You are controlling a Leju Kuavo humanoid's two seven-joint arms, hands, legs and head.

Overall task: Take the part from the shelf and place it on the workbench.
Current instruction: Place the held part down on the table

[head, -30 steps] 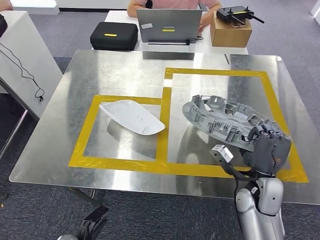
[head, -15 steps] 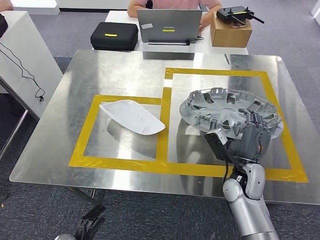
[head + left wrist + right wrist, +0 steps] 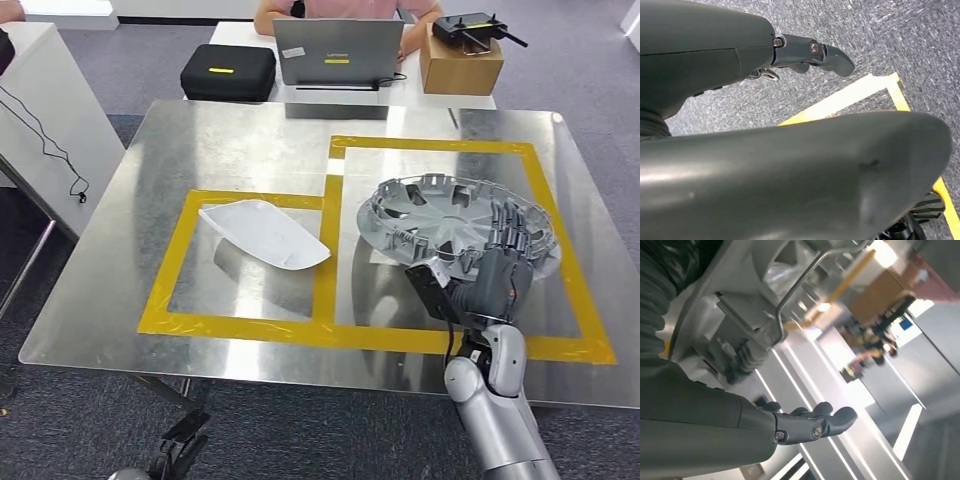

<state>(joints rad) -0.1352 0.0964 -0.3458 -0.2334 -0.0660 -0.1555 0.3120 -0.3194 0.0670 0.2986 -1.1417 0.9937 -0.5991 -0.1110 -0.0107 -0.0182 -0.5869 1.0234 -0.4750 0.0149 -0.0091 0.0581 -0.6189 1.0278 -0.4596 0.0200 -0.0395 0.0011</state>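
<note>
Head view, near to far: left hand (image 3: 181, 445) hangs low below the table's near edge, well apart from everything on top; in the left wrist view its fingers (image 3: 817, 52) stick out straight over grey carpet, nothing in them, so it's loose and empty. Right arm comes up at the near right edge of the workbench (image 3: 113, 290). Right hand (image 3: 502, 265) sits at the near rim of the part (image 3: 453, 220), fingers spread and pointing away from the robot over the part's ribbed upper side. Can't tell if fingertips touch the rim or hover just above it, but nothing is pinched; reads as a wide hand letting go. Right wrist view shows the part's pale ribs and a wire clip close above the extended fingers (image 3: 817, 422), not wrapped around them.

Part is a round grey wheel cover, lying flat, hollow side up, inside the right yellow-taped box (image 3: 558, 220). No real long axis; it lies directly ahead of the right hand, so the right is by far the nearer hand. Placement looks done; next likely just a pull-back toward the robot.

Left box holds a white curved panel (image 3: 264, 232). Beyond the bench: black case (image 3: 228, 72), laptop (image 3: 338, 50), cardboard box (image 3: 460, 62), a person seated behind.
</note>
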